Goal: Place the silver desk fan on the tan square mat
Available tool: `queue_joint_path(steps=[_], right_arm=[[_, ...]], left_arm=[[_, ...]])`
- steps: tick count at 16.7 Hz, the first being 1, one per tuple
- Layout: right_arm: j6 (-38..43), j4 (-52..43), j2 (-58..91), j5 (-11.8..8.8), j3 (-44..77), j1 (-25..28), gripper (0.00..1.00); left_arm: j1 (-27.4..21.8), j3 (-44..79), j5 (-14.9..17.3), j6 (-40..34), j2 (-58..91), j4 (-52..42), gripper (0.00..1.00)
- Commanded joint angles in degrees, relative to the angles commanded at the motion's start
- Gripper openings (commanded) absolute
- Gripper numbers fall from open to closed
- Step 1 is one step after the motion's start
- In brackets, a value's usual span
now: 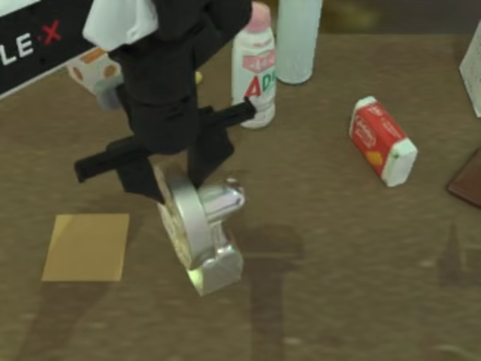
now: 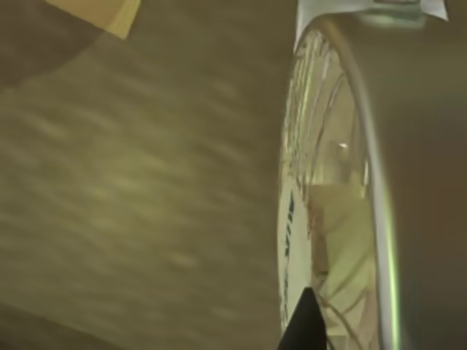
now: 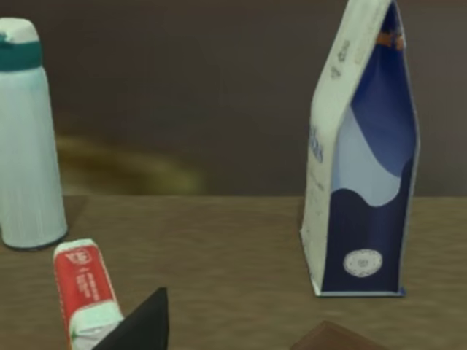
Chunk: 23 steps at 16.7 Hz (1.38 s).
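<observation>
The silver desk fan [image 1: 201, 226] stands a little right of the tan square mat [image 1: 86, 247], its round grille edge-on and tilted, its blocky base toward the table's front. My left gripper [image 1: 174, 174] comes down from above and is shut on the top of the grille head. In the left wrist view the fan's grille [image 2: 328, 189] fills the right part of the frame beside one dark fingertip [image 2: 303, 324], and a corner of the mat [image 2: 102, 13] shows farther off. My right gripper [image 3: 149, 328] is parked off the top view's right side, near the red and white box.
Behind the fan stand a white bottle with a pink cap [image 1: 254, 68] and a tall pale bottle [image 1: 298, 37]. A red and white box [image 1: 382, 140] lies at the right. A dark brown-red flat piece [image 1: 467, 180] and a blue and white bag [image 3: 365, 160] are at the right edge.
</observation>
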Motion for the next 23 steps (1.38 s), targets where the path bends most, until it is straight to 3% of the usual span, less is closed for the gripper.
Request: queue_joint_path(steps=[11, 18, 23], right_arm=[[0.0, 0.0, 0.0, 0.0, 0.0, 0.0, 1.00], [0.0, 0.0, 0.0, 0.0, 0.0, 0.0, 1.00], [0.0, 0.0, 0.0, 0.0, 0.0, 0.0, 1.00]], left_arm=[[22.4, -11.9, -0.1, -37.3, -10.5, 1.4, 0.00], [24.4, -13.2, -0.1, -39.9, -11.6, 1.8, 0.00], [24.7, -19.0, -0.2, -40.0, -10.9, 8.5, 0.00]])
